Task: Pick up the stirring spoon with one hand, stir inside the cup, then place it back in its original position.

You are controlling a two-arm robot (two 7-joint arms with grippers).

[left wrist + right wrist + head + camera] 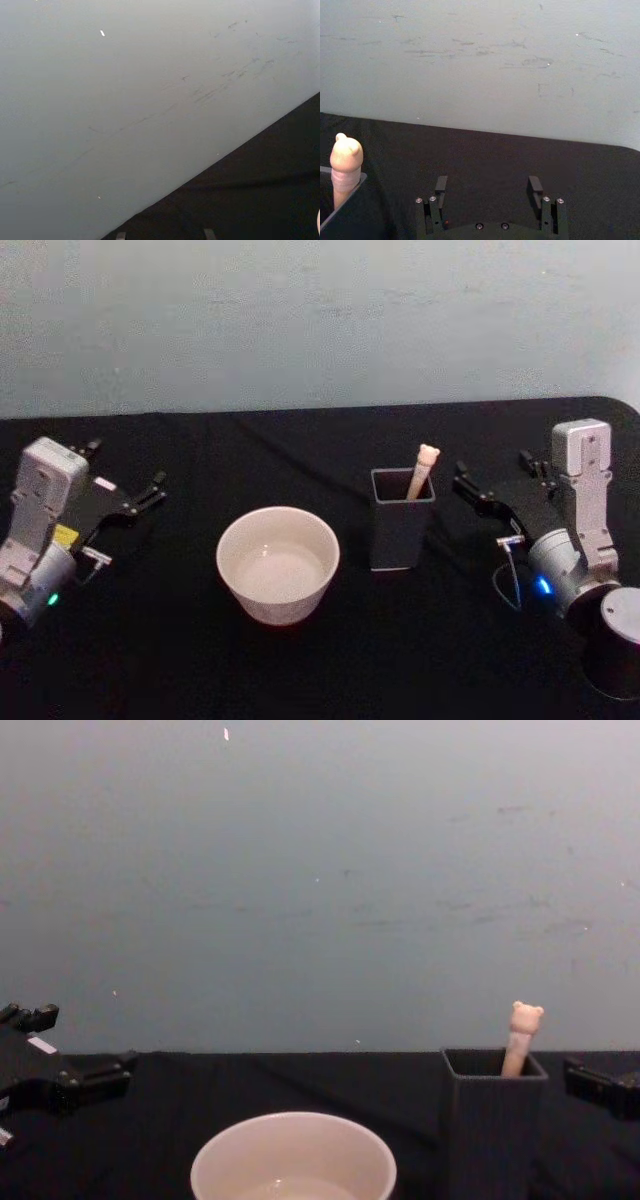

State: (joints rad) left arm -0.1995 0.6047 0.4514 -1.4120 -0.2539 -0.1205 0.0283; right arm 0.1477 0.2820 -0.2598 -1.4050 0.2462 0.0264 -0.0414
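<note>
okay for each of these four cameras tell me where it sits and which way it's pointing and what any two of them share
Head: high, looking down at the cup, holder, left gripper and right gripper.
Chest: low, facing the wall; cup, stirring spoon, both grippers at the edges.
Left wrist: faces wall and table edge.
Right wrist: over its open fingers, toward the wall.
Right wrist and chest share the spoon's bear-head handle.

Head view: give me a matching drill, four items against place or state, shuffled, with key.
Items:
1. stirring spoon
2. cup
3. left gripper
4. right gripper

Places:
A. just right of the holder, jaws open
B. far left on the black cloth, away from the cup
C. standing in the holder
D. left of the holder

Pairs: 1-C, 2-D, 3-B, 4-A
</note>
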